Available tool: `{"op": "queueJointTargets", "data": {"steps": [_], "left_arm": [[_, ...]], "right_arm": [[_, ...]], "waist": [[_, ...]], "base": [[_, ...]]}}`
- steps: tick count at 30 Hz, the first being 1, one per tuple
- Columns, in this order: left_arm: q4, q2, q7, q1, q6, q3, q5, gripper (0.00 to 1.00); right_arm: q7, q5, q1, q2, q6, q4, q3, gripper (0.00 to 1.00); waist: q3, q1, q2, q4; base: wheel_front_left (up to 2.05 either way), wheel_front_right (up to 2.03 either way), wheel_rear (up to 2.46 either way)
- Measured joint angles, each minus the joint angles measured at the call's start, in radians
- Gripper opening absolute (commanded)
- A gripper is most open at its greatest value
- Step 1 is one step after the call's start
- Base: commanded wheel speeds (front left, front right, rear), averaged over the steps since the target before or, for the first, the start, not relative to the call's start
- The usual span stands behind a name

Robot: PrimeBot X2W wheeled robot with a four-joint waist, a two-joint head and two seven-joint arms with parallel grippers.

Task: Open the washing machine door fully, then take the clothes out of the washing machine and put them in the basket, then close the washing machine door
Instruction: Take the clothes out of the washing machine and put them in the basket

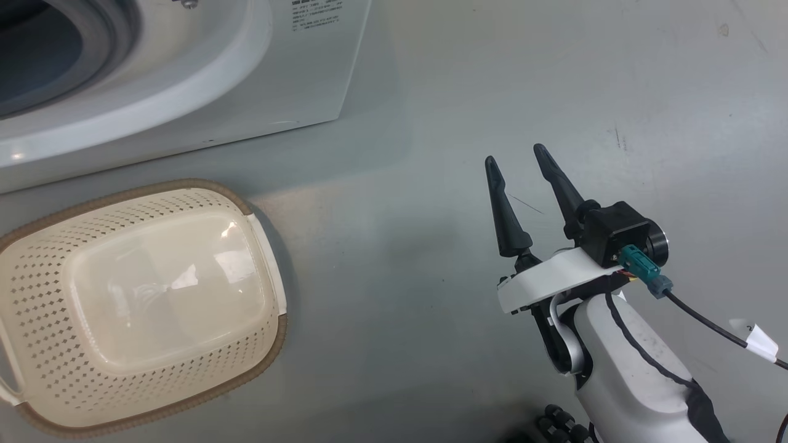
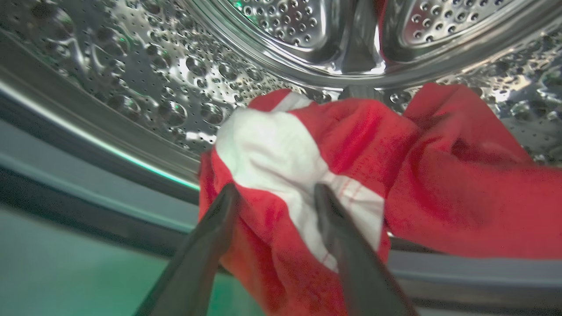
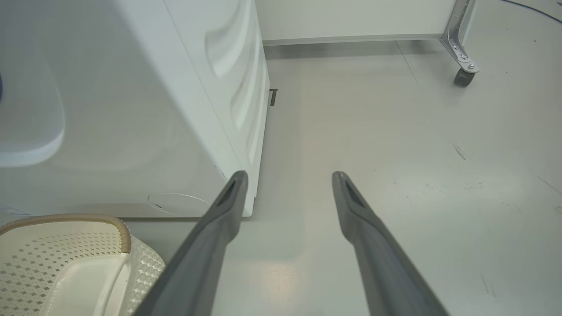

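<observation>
The red jersey with a white panel (image 2: 439, 175) lies bunched at the front of the steel drum (image 2: 175, 87), draped over the lower lip of the opening. My left gripper (image 2: 274, 188) is open, its two fingers set wide apart on either side of the white panel. The washing machine (image 1: 295, 74) stands at the upper left with its grey gasket (image 1: 117, 37) showing; the door is out of view. The cream basket (image 1: 37, 295) sits on the floor before it with nothing inside. My right gripper (image 1: 515, 155) hangs open over bare floor, right of the basket.
The machine's white side panel (image 3: 131, 109) and the basket's corner (image 3: 66, 263) lie left of the right gripper (image 3: 288, 175). A metal frame leg on a caster (image 3: 463, 77) stands at the far right. A black cable (image 1: 708, 320) trails from the right wrist.
</observation>
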Motion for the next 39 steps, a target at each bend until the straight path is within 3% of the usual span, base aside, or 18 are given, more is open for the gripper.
{"op": "queueJointTargets", "data": {"steps": [22, 39], "left_arm": [[0.112, -0.107, -0.243, 0.009, -0.045, -0.045, 0.003, 0.00], [0.177, -0.186, -0.298, 0.237, -0.079, -0.099, 0.010, 0.00]], "right_arm": [[0.000, -0.015, -0.013, -0.001, 0.000, 0.074, -0.077, 1.00], [0.000, -0.020, 0.052, -0.003, 0.006, 0.128, -0.110, 1.00]], "waist": [[-0.133, 0.0000, 0.0000, 0.091], [-0.304, 0.0000, 0.0000, 0.186]], "base": [[0.00, 0.00, 0.00], [0.00, 0.00, 0.00]]}}
